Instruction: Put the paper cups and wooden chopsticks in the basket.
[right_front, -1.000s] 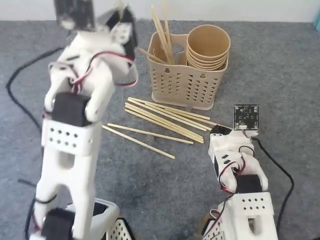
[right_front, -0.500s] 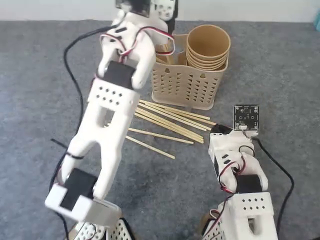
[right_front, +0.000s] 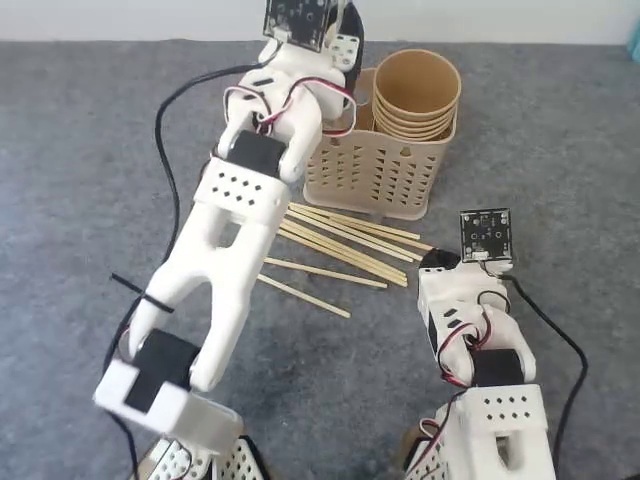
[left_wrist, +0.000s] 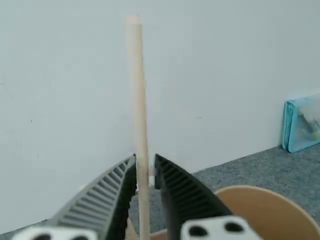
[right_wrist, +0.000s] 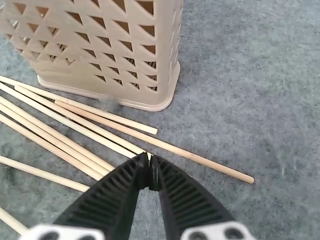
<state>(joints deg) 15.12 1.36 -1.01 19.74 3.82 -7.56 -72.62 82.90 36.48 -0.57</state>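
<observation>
Desk (right_front: 560, 150) has a grey carpet-like top. Basket (right_front: 380, 175) stands toward the back. Loose chopsticks (right_front: 345, 240) lie flat just in front of it.

- Bright, soft, even light falls on the grey carpeted bench (right_front: 560, 130) from above.
- The beige perforated plastic basket (right_front: 370, 175) throws a faint, blurred shadow at its foot. The thin pale wooden chopsticks (right_front: 340, 240) lying beside it each trail a hairline shadow.
- The stacked tan paper cups (right_front: 415, 95) darken toward the bottom inside.
- The plain white wall (left_wrist: 60, 100) behind my left tool (left_wrist: 145, 160) is evenly lit, and the round pale wooden chopstick (left_wrist: 136, 90) it grips barely stands out.
- My right tool (right_wrist: 148, 162) has black ribbed fingers (right_wrist: 115, 195) with a dull grey sheen.
</observation>
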